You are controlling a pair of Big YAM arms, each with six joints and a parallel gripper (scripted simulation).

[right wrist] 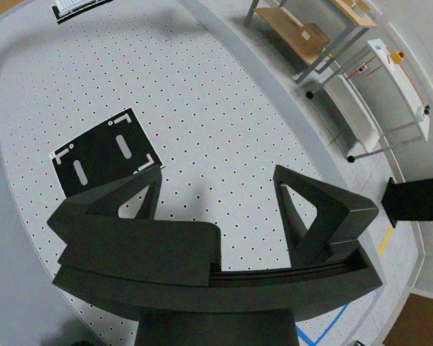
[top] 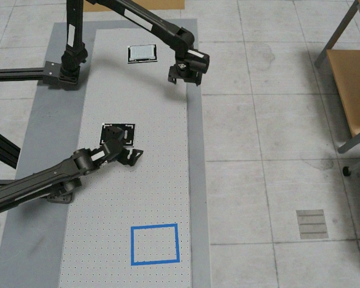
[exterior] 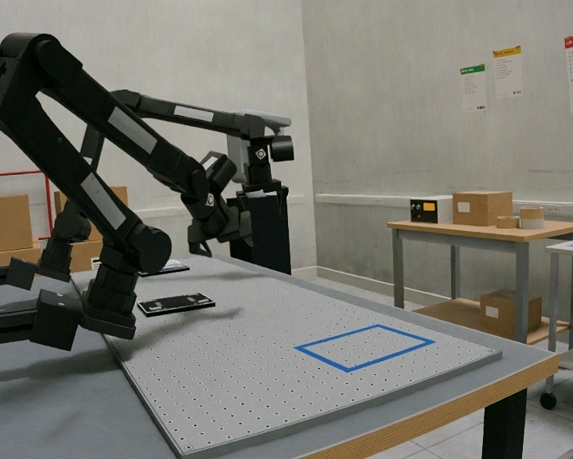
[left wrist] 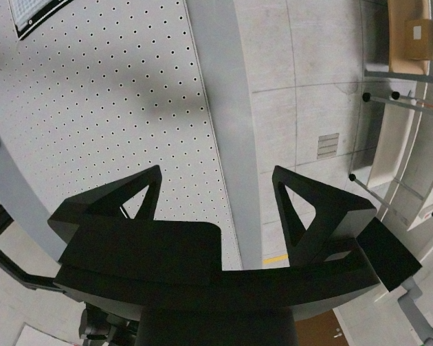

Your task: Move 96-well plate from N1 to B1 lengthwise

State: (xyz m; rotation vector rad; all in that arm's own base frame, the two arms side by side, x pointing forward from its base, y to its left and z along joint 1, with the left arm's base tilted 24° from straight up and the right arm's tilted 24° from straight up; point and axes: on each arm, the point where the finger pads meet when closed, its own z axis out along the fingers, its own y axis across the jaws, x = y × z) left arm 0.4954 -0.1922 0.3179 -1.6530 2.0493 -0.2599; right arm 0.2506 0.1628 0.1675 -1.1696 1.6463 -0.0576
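Note:
The 96-well plate (top: 141,51) (exterior: 173,265) (left wrist: 22,11) (right wrist: 69,4), pale and gridded, sits in the black nest N1 (top: 134,61) (left wrist: 41,22) at the far end of the board. My left gripper (top: 186,82) (exterior: 264,200) (left wrist: 216,171) is open and empty, raised near the board's edge on the side away from the arm bases, clear of the plate. My right gripper (top: 131,143) (exterior: 229,249) (right wrist: 217,171) is open and empty, above the board beside the middle nest. The blue taped outline B1 (top: 132,247) (exterior: 322,359) (right wrist: 304,334) has nothing inside.
A second black nest (top: 131,136) (exterior: 171,305) (right wrist: 101,149) lies empty mid-board, partly under the right arm in the top view. The left arm reaches over the board between N1 and this nest. A wooden side table (exterior: 484,229) stands beyond the bench.

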